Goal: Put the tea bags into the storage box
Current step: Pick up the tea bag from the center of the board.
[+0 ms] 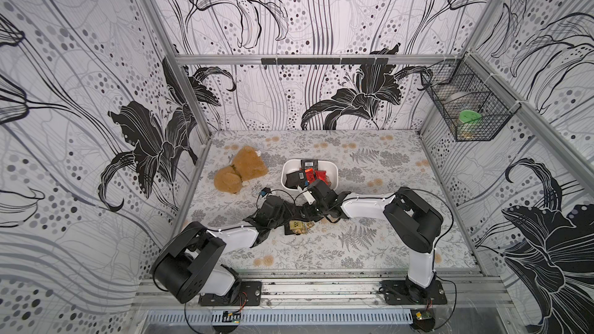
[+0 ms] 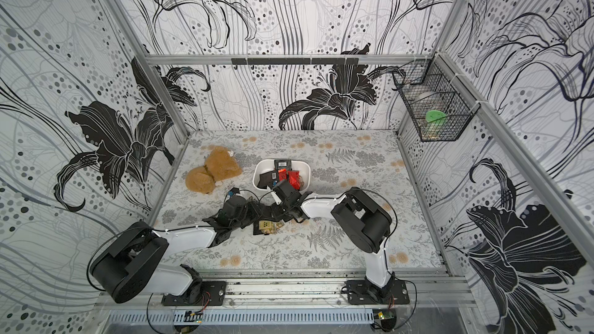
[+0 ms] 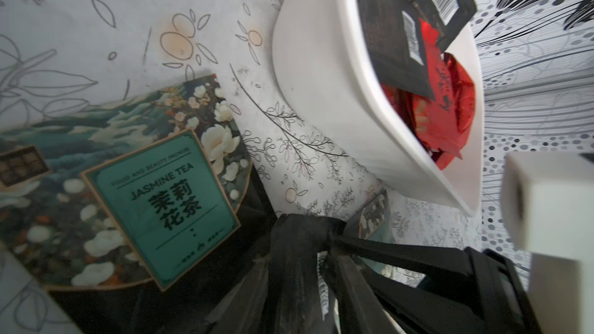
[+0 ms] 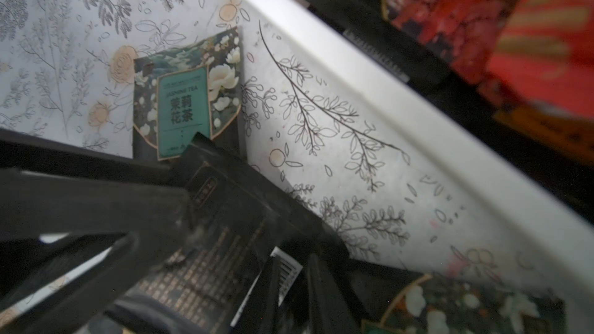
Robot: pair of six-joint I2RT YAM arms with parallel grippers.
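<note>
The white storage box [image 1: 287, 168] [image 2: 258, 171] [image 3: 321, 91] sits mid-table and holds black and red tea bags [image 1: 313, 173] [image 3: 443, 97]. Just in front of it both arms meet. My right gripper [image 1: 313, 212] [image 4: 294, 271] is shut on a black tea bag [image 4: 225, 229] with a barcode. My left gripper [image 1: 297, 213] [image 3: 308, 252] is still part open, moving in on the same bag. A teal jasmine tea bag [image 3: 135, 187] [image 4: 189, 104] lies flat on the table beside them. A dark bag with a yellowish label [image 1: 297, 227] [image 2: 265, 227] lies under the arms.
A brown plush toy [image 1: 238, 171] [image 2: 212, 170] lies left of the box. A black wire basket [image 1: 466, 104] holding a green-lidded jar hangs on the right wall. A second floral sachet [image 4: 466, 310] lies close to the box wall. Patterned walls close in three sides.
</note>
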